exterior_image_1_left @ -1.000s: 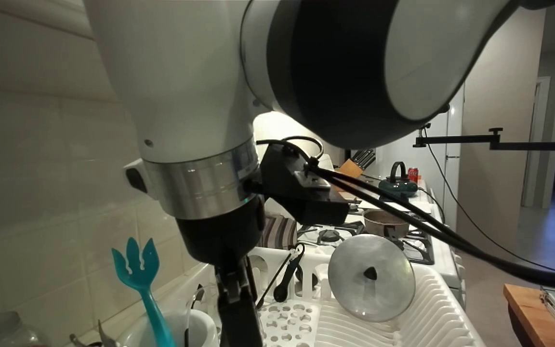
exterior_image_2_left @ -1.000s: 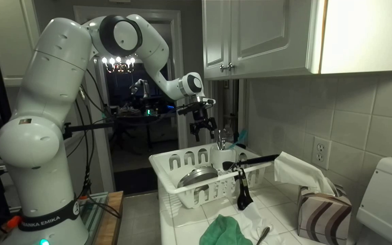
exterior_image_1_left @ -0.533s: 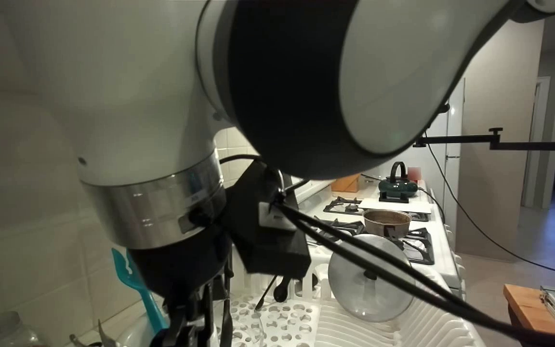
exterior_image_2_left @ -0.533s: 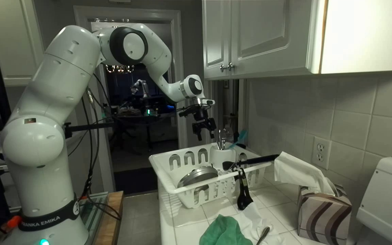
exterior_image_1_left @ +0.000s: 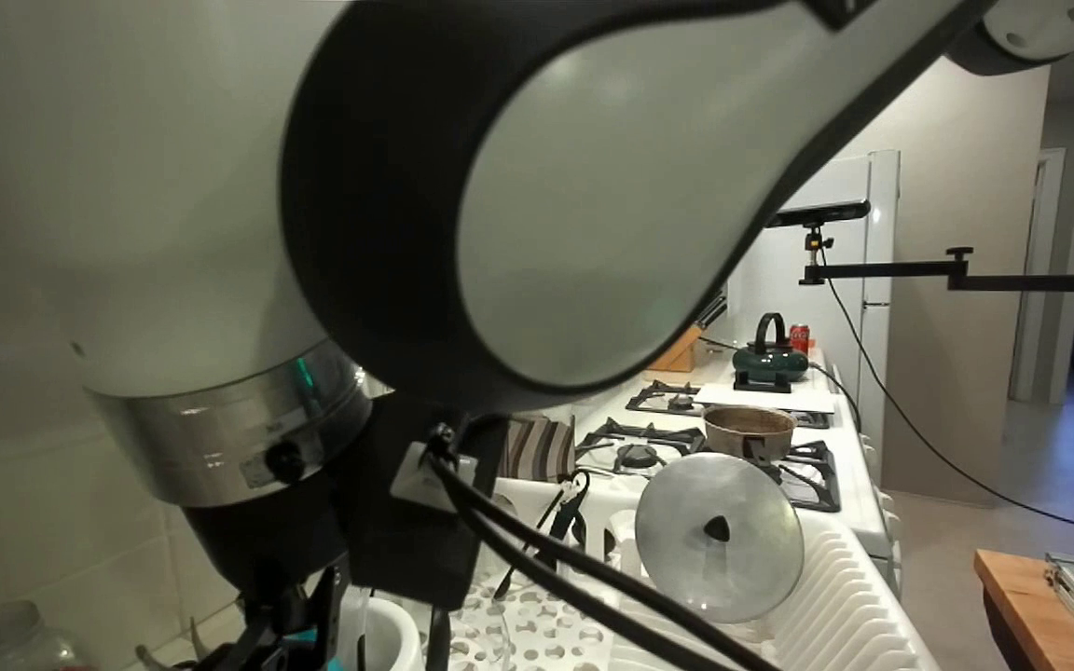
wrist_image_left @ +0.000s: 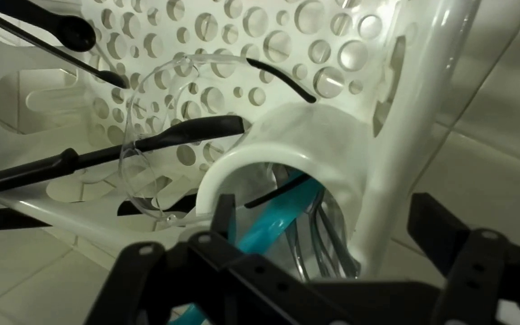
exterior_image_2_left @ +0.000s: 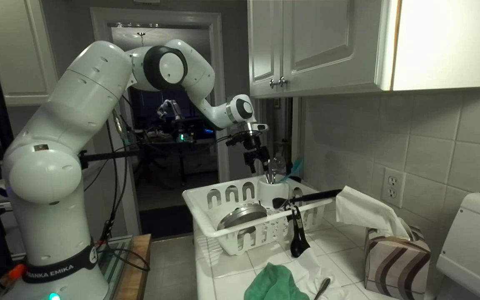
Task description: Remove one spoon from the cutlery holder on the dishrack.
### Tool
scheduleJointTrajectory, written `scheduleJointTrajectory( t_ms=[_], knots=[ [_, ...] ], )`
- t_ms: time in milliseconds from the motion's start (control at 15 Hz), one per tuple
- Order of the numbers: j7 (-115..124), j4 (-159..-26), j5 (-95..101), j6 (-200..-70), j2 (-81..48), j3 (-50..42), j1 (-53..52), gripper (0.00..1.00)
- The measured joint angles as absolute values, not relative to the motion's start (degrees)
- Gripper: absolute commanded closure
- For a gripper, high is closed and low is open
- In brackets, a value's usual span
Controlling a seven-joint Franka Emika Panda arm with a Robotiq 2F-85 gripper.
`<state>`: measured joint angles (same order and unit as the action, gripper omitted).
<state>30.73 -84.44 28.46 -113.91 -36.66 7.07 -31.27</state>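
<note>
My gripper [wrist_image_left: 326,216] hangs, jaws wide apart — between them in the wrist view, metal cutlery [wrist_image_left: 318,243] and a teal utensil [wrist_image_left: 280,217] stand in the cutlery holder [wrist_image_left: 269,152]; beyond, the dishrack [wrist_image_left: 426,97].

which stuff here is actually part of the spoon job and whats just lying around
Part of the job:
gripper, open
cutlery holder
metal utensils inside it, too unclear to say which is a spoon
dishrack

Just lying about:
teal utensil, though also in the holder
clear glasses
metal lid
green cloth
tissue box
kettle
</note>
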Motion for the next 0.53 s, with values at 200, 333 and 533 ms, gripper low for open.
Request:
scheduleJointTrajectory(
  t_ms=[200,333,533],
  knots=[
    [31.97,-81.45,28.46,-113.91,-38.73,6.02,-31.77,0.17],
    [32.39,-79.53,28.46,-113.9,-40.15,5.38,-32.11,0.24],
    [32.67,-76.89,28.39,-113.89,-42.13,4.66,-32.64,0.37]
  ],
)
